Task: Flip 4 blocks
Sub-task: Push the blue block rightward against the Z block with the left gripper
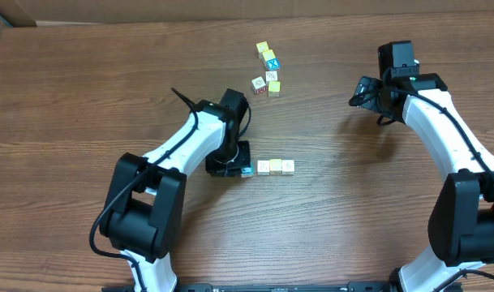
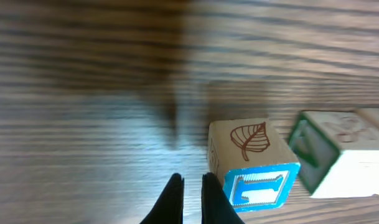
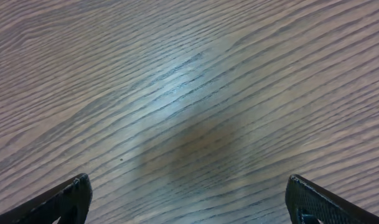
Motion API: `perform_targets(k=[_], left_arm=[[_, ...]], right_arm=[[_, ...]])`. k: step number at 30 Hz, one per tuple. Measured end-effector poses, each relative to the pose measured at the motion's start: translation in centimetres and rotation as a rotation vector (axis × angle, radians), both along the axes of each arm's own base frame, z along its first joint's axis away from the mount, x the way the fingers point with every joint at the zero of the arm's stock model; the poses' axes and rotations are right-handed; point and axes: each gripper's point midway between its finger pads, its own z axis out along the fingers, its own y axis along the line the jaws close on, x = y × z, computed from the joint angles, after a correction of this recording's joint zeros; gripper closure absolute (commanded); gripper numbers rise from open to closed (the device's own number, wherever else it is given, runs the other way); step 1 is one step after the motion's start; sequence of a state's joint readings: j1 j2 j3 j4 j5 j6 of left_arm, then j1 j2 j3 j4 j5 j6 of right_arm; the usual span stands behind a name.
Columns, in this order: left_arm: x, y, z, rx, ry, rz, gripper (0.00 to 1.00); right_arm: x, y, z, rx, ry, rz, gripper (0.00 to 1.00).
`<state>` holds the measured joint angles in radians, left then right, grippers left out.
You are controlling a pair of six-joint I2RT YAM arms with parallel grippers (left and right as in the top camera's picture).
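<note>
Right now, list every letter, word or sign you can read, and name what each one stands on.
"I" (possibly a sideways H): white, on the blue face of the leaf block.
"X": white, on the blue cube in the far cluster.
Green-framed block next to the leaf block: mark blurred, unreadable.
Other cubes, overhead view: too small to read.

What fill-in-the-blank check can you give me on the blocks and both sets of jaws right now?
The left gripper has its jaws ____ beside the blue-faced block.
The right gripper holds its jaws ____ above the table.
That block's top face shows a drawn ____.
The row of blocks next to the left gripper counts ____ cubes.
Missing words: shut, open, leaf, four.
</note>
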<state>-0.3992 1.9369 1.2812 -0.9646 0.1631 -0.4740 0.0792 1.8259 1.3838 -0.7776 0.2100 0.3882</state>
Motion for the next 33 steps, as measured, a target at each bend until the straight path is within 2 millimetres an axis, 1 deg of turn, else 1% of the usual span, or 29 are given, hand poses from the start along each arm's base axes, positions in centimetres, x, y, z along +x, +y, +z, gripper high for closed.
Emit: perform_targets(k=[5,10,19,23,25,27,29,31,33], left_arm=[[0.0,-1.1,0.0,-0.013,-0.016,-0.009,0.96],[0.4,-1.5,0.0,-0.023,-0.032,-0.001,0.96],[1.2,-1.7,0.0,-0.026,-0.066,0.009,0.96],[1.0,-1.5,0.0,-0.022,-0.057,0.009,0.96],[0.7,-1.1,0.1,-0.015,-0.04,0.008,0.96],[0.6,-0.6,0.8,-0.011,-0.032,0.013,0.96],[1.0,-0.1,2.4,-0.021,-0.056,0.026,0.96],[1.7,0.3,4.5,-0.039,-0.103,0.041,0.96],[2.3,0.5,7.3,-0.068,-0.173,0.054,0.96]], right_arm=[[0.0,0.0,0.0,0.0,0.0,0.0,0.0],[0.0,0.0,0.0,0.0,0.0,0.0,0.0],[0.1,0.0,0.0,0.001,-0.002,0.0,0.0],[0.1,0.0,0.0,0.001,-0.002,0.0,0.0],[0.1,0.0,0.0,0.001,-0.003,0.0,0.0],[0.1,0.0,0.0,0.0,-0.003,0.0,0.0],[0.1,0.0,0.0,0.0,-0.003,0.0,0.0],[0.1,0.0,0.0,0.001,-0.004,0.0,0.0],[0.1,0.0,0.0,0.0,-0.004,0.0,0.0]])
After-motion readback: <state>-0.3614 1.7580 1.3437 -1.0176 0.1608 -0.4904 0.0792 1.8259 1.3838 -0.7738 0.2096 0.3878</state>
